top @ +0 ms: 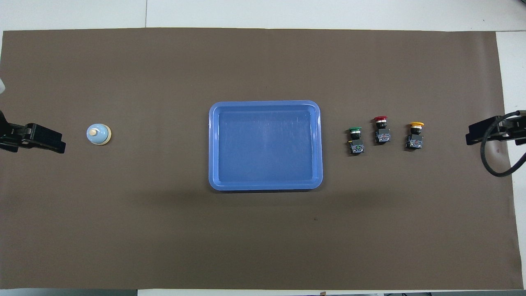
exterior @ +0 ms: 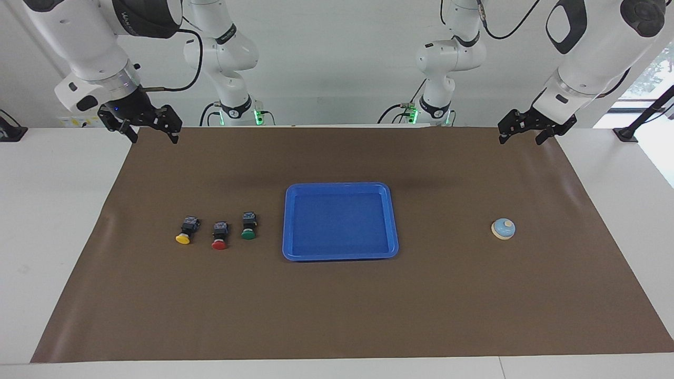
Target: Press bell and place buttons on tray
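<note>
You have the bell (exterior: 503, 228) sitting alone at the right of the facing view, well apart from the tray (exterior: 392, 221) at the centre. The tray holds nothing. Left of it the green button (exterior: 248, 225), red button (exterior: 219, 235) and yellow button (exterior: 186, 230) lie in a row on the brown mat (exterior: 337, 316). Your left gripper (exterior: 524, 136) hangs in the upper right, fingers spread. Your right gripper (exterior: 153, 136) hangs in the upper left, fingers also apart.

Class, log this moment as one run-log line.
stage: start | left gripper: open, waiting | right gripper: open, waiting | bell: unpressed | buttons: on mat | tray: empty
</note>
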